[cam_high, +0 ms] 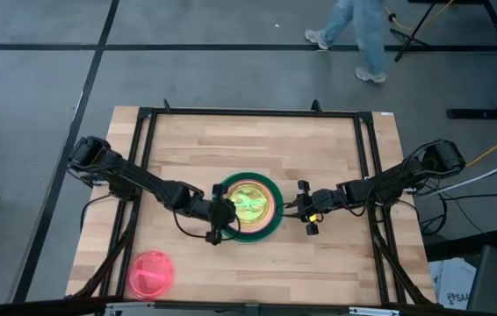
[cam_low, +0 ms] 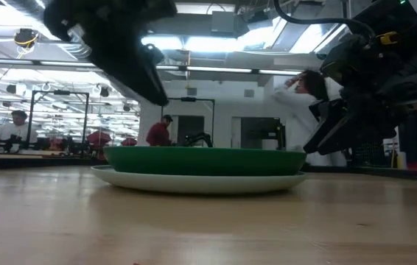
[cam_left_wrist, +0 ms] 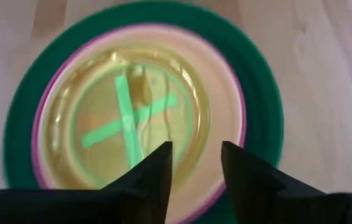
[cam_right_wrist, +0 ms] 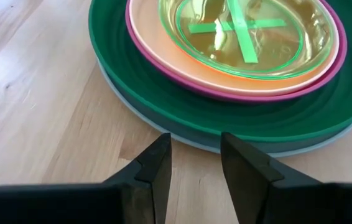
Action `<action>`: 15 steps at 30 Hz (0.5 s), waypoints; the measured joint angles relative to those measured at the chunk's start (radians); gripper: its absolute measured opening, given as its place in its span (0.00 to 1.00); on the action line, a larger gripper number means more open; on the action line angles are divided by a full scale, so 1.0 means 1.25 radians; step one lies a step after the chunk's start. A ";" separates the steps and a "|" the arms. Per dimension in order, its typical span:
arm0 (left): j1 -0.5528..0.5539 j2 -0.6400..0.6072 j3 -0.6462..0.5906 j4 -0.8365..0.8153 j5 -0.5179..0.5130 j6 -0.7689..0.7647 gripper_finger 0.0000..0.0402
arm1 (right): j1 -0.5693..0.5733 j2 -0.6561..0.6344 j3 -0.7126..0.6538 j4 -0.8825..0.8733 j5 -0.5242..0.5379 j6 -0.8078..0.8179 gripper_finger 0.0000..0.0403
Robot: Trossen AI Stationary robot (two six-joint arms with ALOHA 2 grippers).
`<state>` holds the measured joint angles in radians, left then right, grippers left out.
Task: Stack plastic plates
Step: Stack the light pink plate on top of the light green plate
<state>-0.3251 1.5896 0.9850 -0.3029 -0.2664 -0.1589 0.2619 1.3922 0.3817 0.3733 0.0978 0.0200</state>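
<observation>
Green-rimmed stack (cam_high: 247,207) sits mid-counter (cam_high: 336,263), a lime plate (cam_right_wrist: 250,31) on top. The left gripper (cam_left_wrist: 194,168) hovers over it, jaws parted and empty; the right gripper (cam_right_wrist: 194,165) waits beside the rim, jaws apart. Probably a plate was just released. Next, fetch the pink plate (cam_high: 150,274) near the counter's front-left corner.

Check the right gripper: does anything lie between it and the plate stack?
Nothing. In the right wrist view only bare wooden table lies between the open right gripper and the plate stack.
</observation>
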 joint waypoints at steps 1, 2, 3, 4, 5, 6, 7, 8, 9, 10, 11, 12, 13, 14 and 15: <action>-0.002 -0.003 0.016 -0.044 -0.001 0.000 0.33 | 0.000 0.000 0.000 0.001 0.000 0.000 0.33; -0.003 -0.004 0.031 -0.075 -0.002 -0.003 0.33 | 0.000 0.000 0.000 0.001 0.000 0.000 0.33; -0.003 -0.004 0.047 -0.093 -0.003 -0.012 0.33 | 0.000 0.000 0.000 0.001 0.000 0.000 0.33; -0.003 -0.004 0.059 -0.114 -0.002 -0.019 0.33 | 0.000 0.000 0.000 0.001 0.000 0.000 0.33; -0.005 -0.004 0.070 -0.143 0.002 -0.032 0.33 | 0.000 0.000 0.000 0.002 0.000 0.001 0.33; -0.005 -0.004 0.078 -0.164 0.011 -0.046 0.33 | 0.000 0.000 0.000 0.002 0.000 0.001 0.33; -0.004 -0.004 0.083 -0.173 0.027 -0.061 0.33 | 0.000 0.000 0.000 0.000 0.000 0.001 0.33; -0.004 -0.004 0.087 -0.181 0.047 -0.077 0.33 | 0.000 0.000 0.000 0.001 0.000 0.002 0.33; -0.004 -0.004 0.087 -0.191 0.067 -0.091 0.33 | 0.000 0.000 0.000 0.001 0.000 0.003 0.33; -0.005 -0.004 0.087 -0.198 0.090 -0.104 0.33 | 0.000 0.000 0.000 0.000 0.000 0.005 0.33; -0.005 -0.004 0.088 -0.204 0.114 -0.119 0.33 | 0.000 0.000 0.000 0.000 0.000 0.005 0.33; -0.005 -0.004 0.088 -0.219 0.138 -0.133 0.33 | 0.000 0.000 0.000 0.000 0.000 0.005 0.33; -0.007 -0.004 0.088 -0.238 0.161 -0.150 0.33 | 0.000 0.000 0.000 0.000 0.000 0.005 0.33; -0.010 -0.004 0.088 -0.255 0.173 -0.169 0.33 | 0.000 0.000 0.000 0.000 0.000 0.005 0.33; -0.015 -0.005 0.088 -0.268 0.174 -0.182 0.33 | 0.000 0.000 0.000 -0.001 0.000 0.006 0.33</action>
<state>-0.3443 1.5836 1.0950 -0.6379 -0.0489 -0.3861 0.2619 1.3922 0.3817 0.3724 0.0978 0.0273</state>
